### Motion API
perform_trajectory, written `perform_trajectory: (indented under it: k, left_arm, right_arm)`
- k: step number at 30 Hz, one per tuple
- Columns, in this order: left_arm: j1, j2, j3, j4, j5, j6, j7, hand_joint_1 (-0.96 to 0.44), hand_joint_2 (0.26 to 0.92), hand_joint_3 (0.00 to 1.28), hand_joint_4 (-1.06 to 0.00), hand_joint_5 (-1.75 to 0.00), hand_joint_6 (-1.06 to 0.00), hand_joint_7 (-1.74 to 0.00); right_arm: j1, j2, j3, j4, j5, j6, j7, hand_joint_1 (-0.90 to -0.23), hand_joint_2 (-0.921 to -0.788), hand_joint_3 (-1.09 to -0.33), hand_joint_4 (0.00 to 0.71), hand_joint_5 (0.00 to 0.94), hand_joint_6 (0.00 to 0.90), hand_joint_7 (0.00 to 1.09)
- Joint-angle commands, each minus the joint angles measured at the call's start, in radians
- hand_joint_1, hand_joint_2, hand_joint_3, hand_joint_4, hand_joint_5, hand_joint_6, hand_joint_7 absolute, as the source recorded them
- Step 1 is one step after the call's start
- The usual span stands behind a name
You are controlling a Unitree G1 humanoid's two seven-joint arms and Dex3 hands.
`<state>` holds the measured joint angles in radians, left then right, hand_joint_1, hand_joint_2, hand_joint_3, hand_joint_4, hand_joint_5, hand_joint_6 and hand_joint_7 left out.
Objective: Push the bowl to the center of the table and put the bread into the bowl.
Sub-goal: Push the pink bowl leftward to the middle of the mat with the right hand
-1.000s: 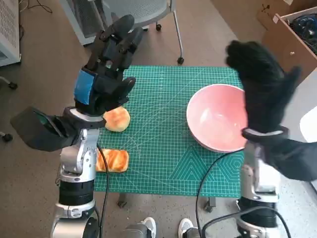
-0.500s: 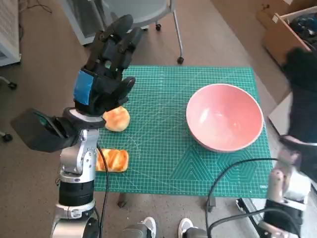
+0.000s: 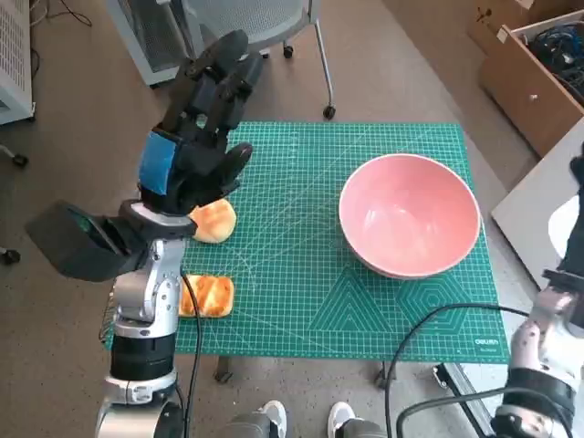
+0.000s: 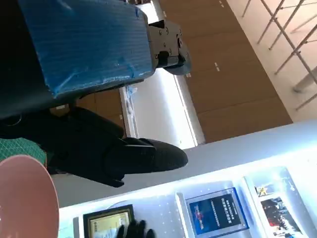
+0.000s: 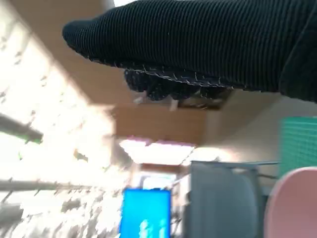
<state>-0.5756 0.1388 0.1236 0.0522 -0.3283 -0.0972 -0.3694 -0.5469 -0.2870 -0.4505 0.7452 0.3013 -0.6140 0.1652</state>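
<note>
A pink bowl point(image 3: 409, 214) stands on the right half of the green cutting mat point(image 3: 301, 265), with nothing in it. A round bun point(image 3: 215, 222) lies near the mat's left edge, partly hidden by my left hand. A flat toasted piece of bread point(image 3: 207, 297) lies at the front left corner. My left hand point(image 3: 199, 123) is raised above the bun with its fingers point(image 4: 133, 156) stretched out, holding nothing. Of my right hand only a dark sliver point(image 3: 577, 171) shows at the far right, off the table; its glove point(image 5: 198, 44) shows no grip. The bowl's rim point(image 4: 25, 198) point(image 5: 297, 206) appears in both wrist views.
A chair base point(image 3: 274, 36) stands behind the table. A cardboard box point(image 3: 534, 64) with cables sits at the back right, and a white panel point(image 3: 538, 214) lies beside the table's right edge. Black cables point(image 3: 411, 338) hang at the front; shoes point(image 3: 342, 422) show below.
My right hand has swung from above the bowl out to the right, past the table's edge, uncovering the whole bowl. The left hand, bowl and bread have stayed put.
</note>
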Motion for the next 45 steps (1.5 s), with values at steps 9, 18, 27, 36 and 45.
perform_trajectory:
  k: [9, 18, 27, 36, 45]
  left_arm:
    - [-0.006, 0.002, 0.001, 0.01, -0.005, -0.003, -0.01, -0.61, 0.921, 0.31, 0.0, -0.29, 0.0, -0.56]
    - [0.004, 0.01, 0.005, -0.012, -0.008, 0.01, -0.008, -0.61, 0.921, 0.31, 0.0, -0.29, 0.0, -0.56]
    - [0.021, 0.023, 0.011, -0.036, -0.005, 0.019, -0.002, -0.6, 0.921, 0.32, 0.0, -0.27, 0.0, -0.59]
    - [0.041, 0.031, 0.02, -0.077, -0.019, 0.048, 0.003, -0.59, 0.921, 0.33, 0.0, -0.24, 0.0, -0.58]
    - [0.053, 0.04, 0.025, -0.095, -0.023, 0.053, 0.006, -0.56, 0.92, 0.32, 0.0, -0.21, 0.0, -0.58]
  right_arm:
    - [-0.071, 0.032, 0.057, 0.245, -0.034, 0.049, 0.005, -0.561, -0.921, -0.732, 0.229, 0.005, 0.208, 0.24]
    - [-0.125, 0.07, 0.107, 0.343, -0.061, 0.074, 0.016, -0.59, -0.921, -0.75, 0.247, 0.01, 0.233, 0.25]
    - [-0.167, 0.107, 0.139, 0.389, -0.069, 0.1, 0.053, -0.572, -0.921, -0.813, 0.241, 0.003, 0.213, 0.24]
    - [-0.202, 0.146, 0.153, 0.409, -0.073, 0.113, 0.075, -0.555, -0.921, -0.856, 0.226, 0.0, 0.203, 0.24]
    - [-0.228, 0.18, 0.163, 0.407, -0.078, 0.118, 0.072, -0.554, -0.921, -0.849, 0.254, 0.013, 0.226, 0.26]
